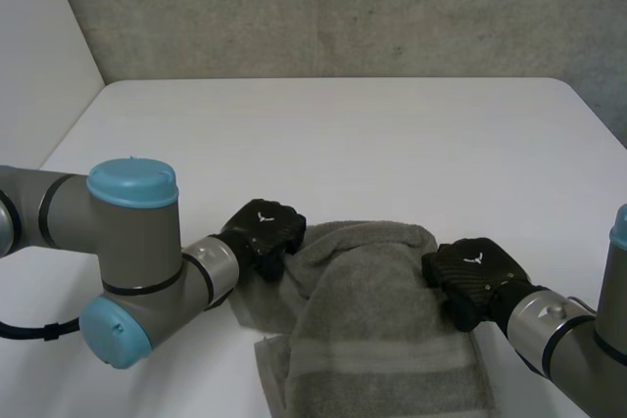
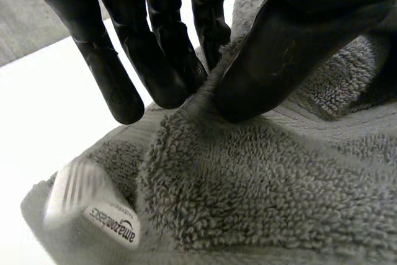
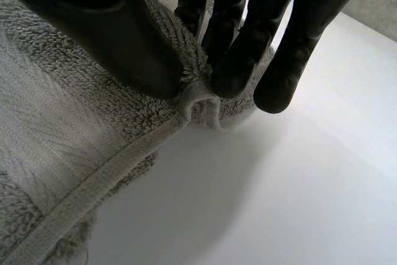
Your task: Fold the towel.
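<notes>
A grey towel (image 1: 364, 330) lies bunched near the table's front edge, between the two arms. My left hand (image 1: 263, 229) grips its left side; in the left wrist view the thumb (image 2: 279, 48) and fingers (image 2: 167, 60) pinch a raised fold of the towel (image 2: 260, 184), with a white label (image 2: 111, 224) below them. My right hand (image 1: 473, 276) grips the right side; in the right wrist view its thumb (image 3: 118, 35) and fingers (image 3: 236, 60) pinch the hemmed edge of the towel (image 3: 68, 134), lifted slightly off the table.
The white table (image 1: 333, 144) stretches wide and bare behind the towel. A grey wall stands behind its far edge. My left arm (image 1: 127, 252) lies low across the front left.
</notes>
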Controlling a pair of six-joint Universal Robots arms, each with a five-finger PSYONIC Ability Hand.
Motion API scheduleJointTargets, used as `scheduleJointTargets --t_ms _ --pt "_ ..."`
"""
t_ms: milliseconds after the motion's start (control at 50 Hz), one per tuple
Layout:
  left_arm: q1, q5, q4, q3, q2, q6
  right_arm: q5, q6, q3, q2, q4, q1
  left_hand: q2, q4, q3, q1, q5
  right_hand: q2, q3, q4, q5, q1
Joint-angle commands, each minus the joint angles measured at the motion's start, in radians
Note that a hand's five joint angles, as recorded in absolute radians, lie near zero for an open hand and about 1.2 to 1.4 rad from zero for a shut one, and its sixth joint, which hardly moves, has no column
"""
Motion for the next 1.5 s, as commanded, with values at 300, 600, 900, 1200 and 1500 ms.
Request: scheduleJointTargets --t_ms 300,600,900,1200,1500 --pt "0.091 -0.061 -0.003 0.525 -0.039 0.003 0.011 -0.265 -0.784 0.222 0.028 0.014 0.081 0.052 0.078 0.145 0.136 0.091 0.078 0.064 0.075 0.094" --pt "0.169 -0.181 0.190 0.726 0.126 -0.120 0.114 -0.176 -1.268 0.222 -0.058 0.076 0.081 0.052 0.078 0.145 0.136 0.091 0.078 0.064 0.075 0.094" --pt "0.253 0.012 0.321 0.053 0.160 -0.114 0.011 -0.470 -0.594 0.196 -0.093 0.082 0.081 0.052 0.078 0.145 0.136 0.091 0.078 0.064 0.075 0.094" --pt "0.272 0.023 0.396 -0.253 0.154 0.063 0.016 -0.587 -0.263 0.243 -0.240 0.079 0.081 0.052 0.078 0.145 0.136 0.091 0.078 0.064 0.075 0.094" --pt "0.283 0.023 0.327 -0.292 0.339 0.060 0.008 -0.571 -0.138 0.153 -0.248 0.030 -0.925 -0.954 -0.928 -0.861 -0.870 0.091 0.078 0.064 0.075 0.094"
